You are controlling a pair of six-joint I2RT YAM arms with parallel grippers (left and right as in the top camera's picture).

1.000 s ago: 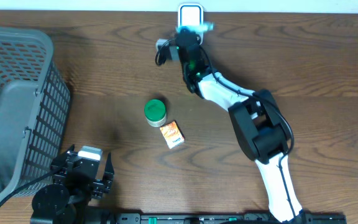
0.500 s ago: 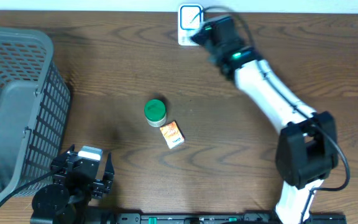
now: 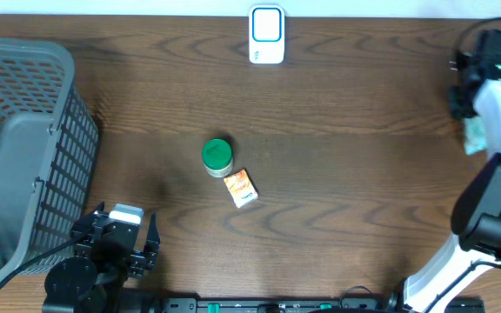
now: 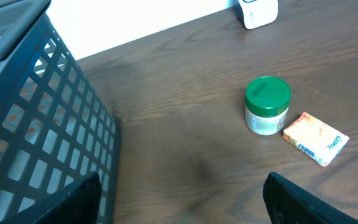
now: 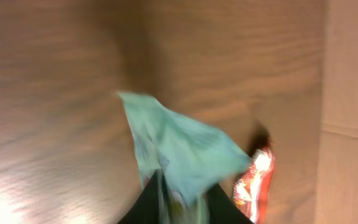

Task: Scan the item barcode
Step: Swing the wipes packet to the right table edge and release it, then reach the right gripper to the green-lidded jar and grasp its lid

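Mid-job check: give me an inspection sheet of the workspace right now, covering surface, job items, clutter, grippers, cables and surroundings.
Surface: dark wood table, no spills seen.
Job's things: white scanner at the far edge; teal packet between the right gripper's fingers, at the right side.
Clutter: green-lidded jar upright, orange box lying close beside it; grey basket at left; red packet near the right edge.
Grippers: left gripper open, empty; right gripper blurred, teal packet between its fingers.
Cables: black cable by the left arm's base.
Surroundings: pale wall strip beyond the far edge.
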